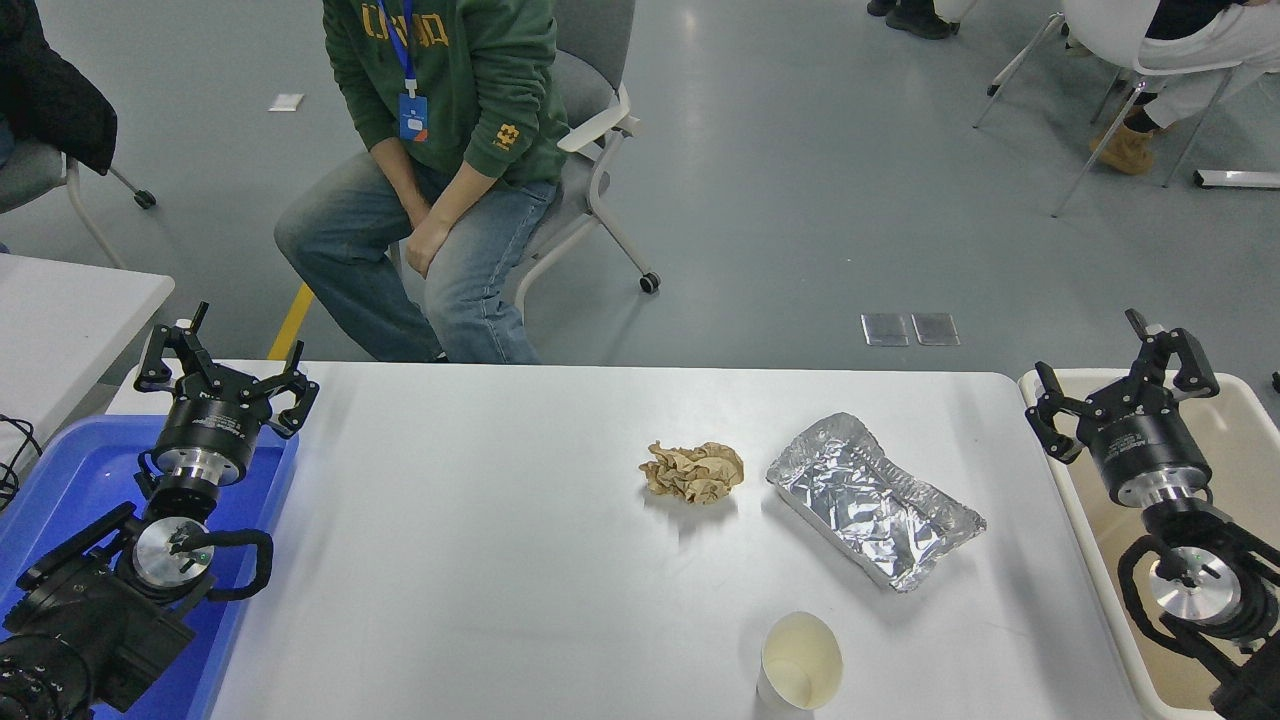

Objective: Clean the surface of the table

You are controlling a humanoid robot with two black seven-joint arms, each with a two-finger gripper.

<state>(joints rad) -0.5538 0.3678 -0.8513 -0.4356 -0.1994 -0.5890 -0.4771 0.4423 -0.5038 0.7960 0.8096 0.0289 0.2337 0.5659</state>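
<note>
Table [480, 560] is white, matte, w/ rounded corners, lying left of right gripper [1120, 375], whose fingers are spread; left gripper [225, 365] also spread.

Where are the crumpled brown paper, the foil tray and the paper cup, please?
crumpled brown paper [694, 472]: head view, its middle.
foil tray [872, 502]: head view, its crinkled inside.
paper cup [800, 660]: head view, its inside wall.
</note>
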